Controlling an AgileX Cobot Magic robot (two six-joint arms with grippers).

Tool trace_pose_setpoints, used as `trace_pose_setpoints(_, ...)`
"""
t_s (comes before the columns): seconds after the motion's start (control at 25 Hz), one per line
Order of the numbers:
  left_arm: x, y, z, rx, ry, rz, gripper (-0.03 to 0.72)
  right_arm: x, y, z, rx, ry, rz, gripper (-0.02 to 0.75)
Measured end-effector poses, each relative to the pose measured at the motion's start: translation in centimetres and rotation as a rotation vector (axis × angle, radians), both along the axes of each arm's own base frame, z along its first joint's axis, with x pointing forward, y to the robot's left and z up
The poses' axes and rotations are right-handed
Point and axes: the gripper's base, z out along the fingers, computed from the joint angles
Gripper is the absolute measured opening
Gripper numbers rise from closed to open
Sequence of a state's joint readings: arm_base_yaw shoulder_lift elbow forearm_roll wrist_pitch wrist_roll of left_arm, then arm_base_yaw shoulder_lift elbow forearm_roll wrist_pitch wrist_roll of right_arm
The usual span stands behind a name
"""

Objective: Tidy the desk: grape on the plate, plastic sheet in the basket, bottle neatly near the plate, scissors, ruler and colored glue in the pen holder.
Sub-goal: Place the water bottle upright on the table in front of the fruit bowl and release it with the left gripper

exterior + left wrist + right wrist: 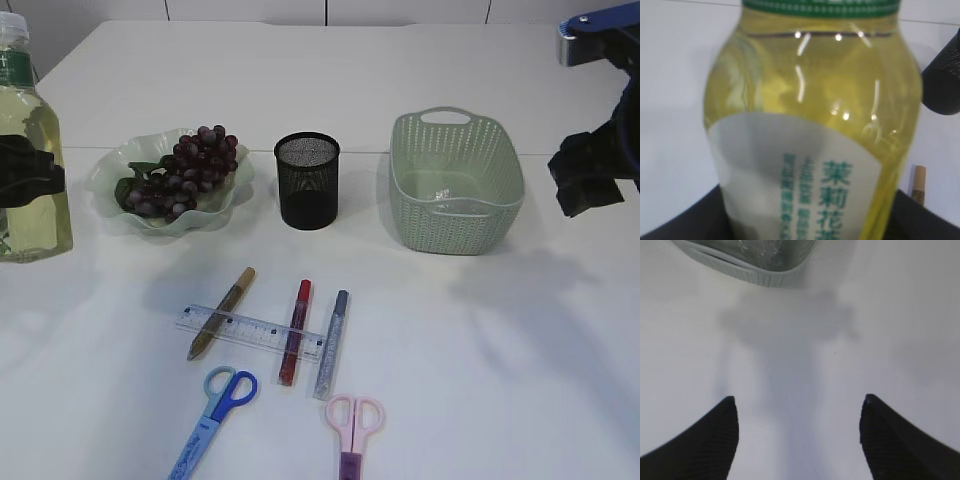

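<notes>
Two arms were over the desk, and only the left gripper (pixel 25 172) had anything: it was clamped on the bottle (pixel 28 150) of yellow tea at the far left, just beside the plate (pixel 112 170) already holding the grape (pixel 185 172). My worry was that a full, smooth bottle gripped at mid-height might slip or swing, or knock the plate's wavy rim on being set down. The right gripper (pixel 797 440) hung with jaws wide apart and empty over bare table near the basket (pixel 455 185). The white table (pixel 500 350) was matte and shadowed; pale wall panels stood behind.
</notes>
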State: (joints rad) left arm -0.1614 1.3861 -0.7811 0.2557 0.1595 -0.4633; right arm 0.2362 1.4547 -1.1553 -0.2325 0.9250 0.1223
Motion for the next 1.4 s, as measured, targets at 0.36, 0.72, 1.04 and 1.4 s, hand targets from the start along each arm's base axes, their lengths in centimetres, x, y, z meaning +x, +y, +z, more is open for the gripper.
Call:
trace_pose_setpoints(0.36,0.3,-0.2,0.5,-0.003,-0.074,-0.028,0.412,-3.0,-1.0,-2.0,0.032,-0.355,0.027,0.583)
trace_pose_setpoints(0.72,-1.6,-0.7,-1.5,-0.056,-0.227,-0.116,0.412,-5.2,-1.1,-2.9,0.026,-0.485,0.131,0.583)
trace_pose_setpoints(1.04,-2.8,-1.1,-2.6,0.022,-0.35,-0.238,0.412,-5.4,-0.5,-3.6,0.062,-0.529,0.203,0.583)
trace_pose_setpoints(1.4,-1.9,-1.5,-3.7,0.023,-0.433,-0.265,0.412,-6.0,-0.2,-4.8,0.093,-0.543,0.261,0.583)
